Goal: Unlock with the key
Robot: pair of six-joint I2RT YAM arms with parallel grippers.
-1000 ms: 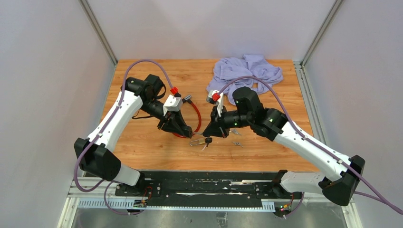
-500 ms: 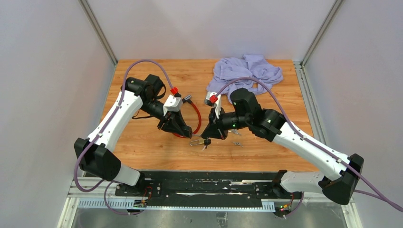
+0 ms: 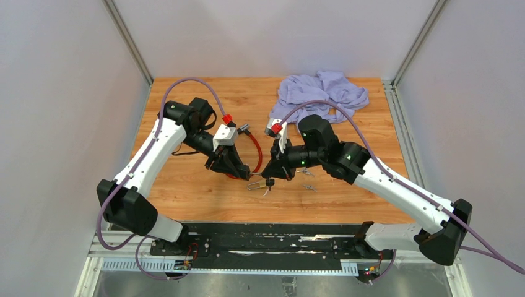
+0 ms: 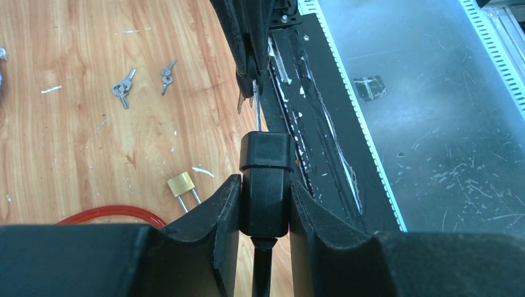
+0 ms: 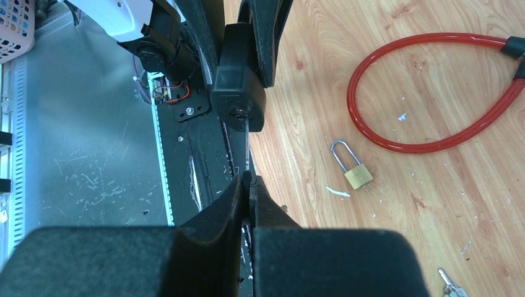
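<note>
The left fingers (image 4: pixel 216 216) squeeze the black lock end (image 4: pixel 266 161). The right fingers (image 5: pixel 275 216) pinch the key (image 5: pixel 247 148) stuck in it, over the worktop's (image 3: pixel 186 192) near edge.

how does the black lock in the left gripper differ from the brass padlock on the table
The black lock is a dark block on a black cable; the brass padlock is gold with a metal shackle. The black lock is clamped in the left gripper; the brass padlock lies loose on the table. The black lock has a key in it, pinched by the right gripper; the brass padlock has none.
</note>
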